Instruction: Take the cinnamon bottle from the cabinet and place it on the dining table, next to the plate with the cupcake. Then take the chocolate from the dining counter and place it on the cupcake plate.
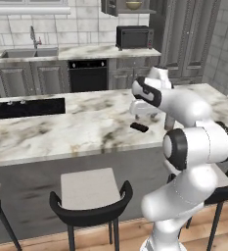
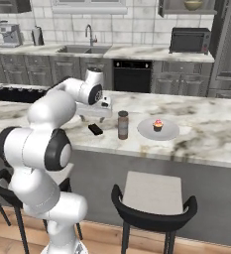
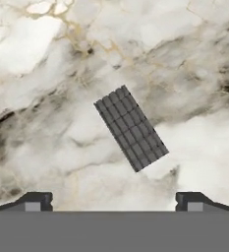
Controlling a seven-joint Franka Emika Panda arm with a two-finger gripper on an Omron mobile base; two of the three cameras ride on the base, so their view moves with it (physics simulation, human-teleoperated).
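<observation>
The chocolate point(image 3: 131, 128) lies flat on the marble worktop point(image 3: 47, 59), a dark ridged bar set at a slant across the hand view, not square to the end effector point(image 3: 114, 201). In the right base view the chocolate point(image 2: 95, 129) rests just left of the cinnamon bottle point(image 2: 123, 125), which stands upright beside the plate point(image 2: 170, 133) carrying the cupcake point(image 2: 158, 124); the bottle step looks done, and the chocolate pick is the step in hand.

The end effector hovers above the bar with its fingertips point(image 3: 35, 201) spread wide and nothing between them. To do this well, the wrist likely needs to turn so the fingers close across the bar's narrow width rather than along its length. The bar is thin, so the descent should bring the tips nearly to the marble before closing. On the carry, the upright bottle stands between bar and plate, so the path should clear it.
</observation>
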